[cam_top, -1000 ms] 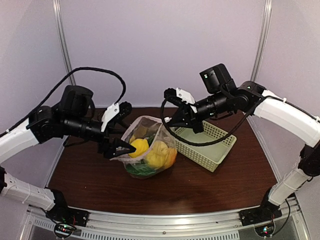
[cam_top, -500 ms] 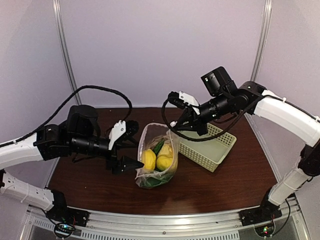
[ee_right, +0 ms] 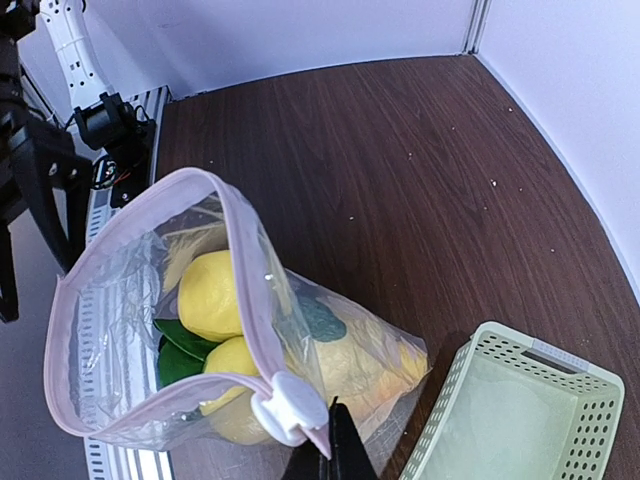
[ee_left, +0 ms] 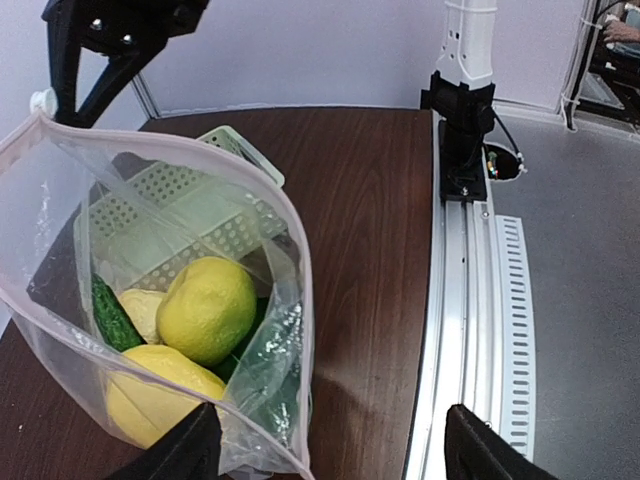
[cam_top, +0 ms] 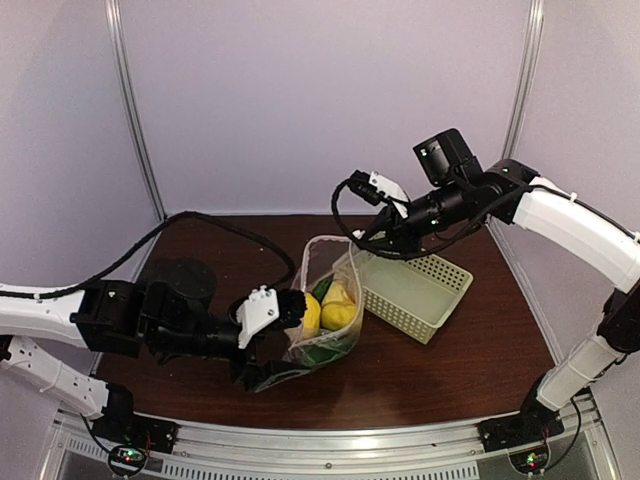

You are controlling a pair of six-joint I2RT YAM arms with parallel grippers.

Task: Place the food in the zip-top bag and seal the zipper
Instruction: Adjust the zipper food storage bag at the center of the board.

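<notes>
On the dark table (cam_top: 440,375) at centre, hold the bag (cam_top: 318,262) upright, food (cam_top: 338,305) inside, mouth gaping. With the right gripper (ee_right: 333,445) pinched on the zipper's (ee_right: 245,255) far end, close the wide-spread left gripper (ee_left: 335,448) on the near end, draw the strip taut, then press it shut.

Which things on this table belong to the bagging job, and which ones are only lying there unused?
Belong to the job:
- zip-top bag
- food inside it: yellow lemons, green pieces
- zipper along the bag's mouth

Only lying about:
- pale green basket
</notes>
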